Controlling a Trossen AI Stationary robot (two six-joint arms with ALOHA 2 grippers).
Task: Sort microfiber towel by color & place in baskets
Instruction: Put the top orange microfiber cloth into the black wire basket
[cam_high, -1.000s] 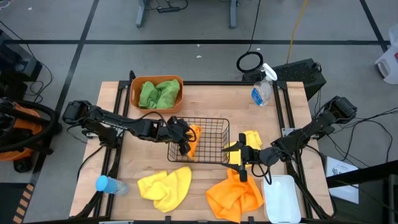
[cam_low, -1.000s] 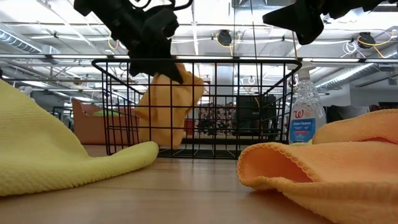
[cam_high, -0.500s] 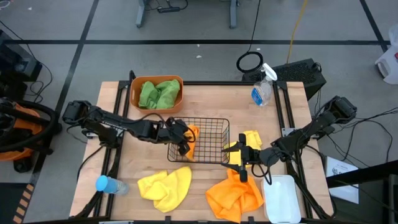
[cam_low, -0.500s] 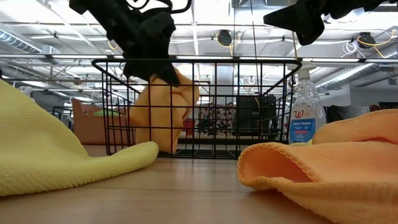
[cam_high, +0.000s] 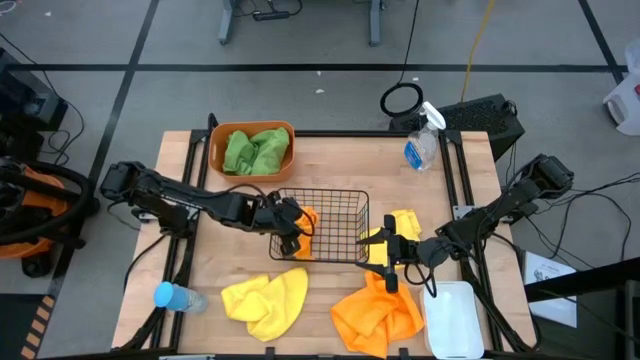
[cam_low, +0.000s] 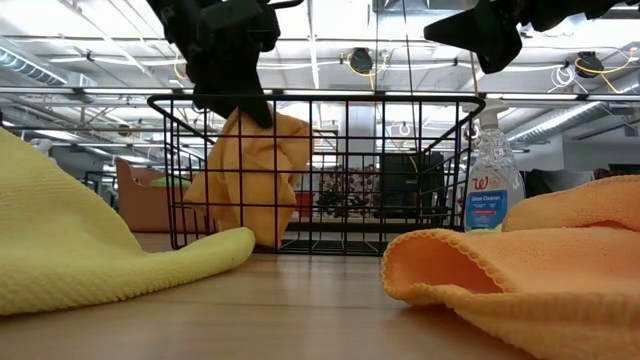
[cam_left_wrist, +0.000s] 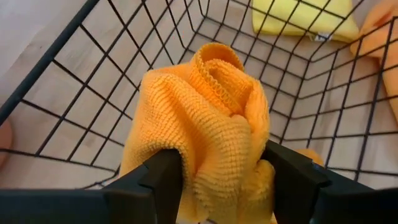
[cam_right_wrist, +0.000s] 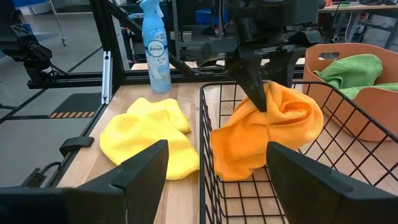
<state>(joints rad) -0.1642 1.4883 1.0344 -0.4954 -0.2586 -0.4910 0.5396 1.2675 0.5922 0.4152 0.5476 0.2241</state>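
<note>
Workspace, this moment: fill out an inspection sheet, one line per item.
Surface: wooden table.
Job's things: orange towel inside wire basket; green towels in orange tub; white bin; yellow, orange and second yellow towel on table.
Clutter: spray bottle, blue-capped bottle.
Claws: left claw opening around the basket's towel; right claw open beside basket.
Cables: on floor.
Surroundings: nothing seen of people.

- An orange towel (cam_left_wrist: 211, 124) is bunched between the left hand's (cam_left_wrist: 224, 171) parted fingers (cam_left_wrist: 163, 177).
- It is seen inside the black wire basket (cam_left_wrist: 74, 81).
- A yellow towel (cam_left_wrist: 305, 15) is seen beyond the mesh.
</note>
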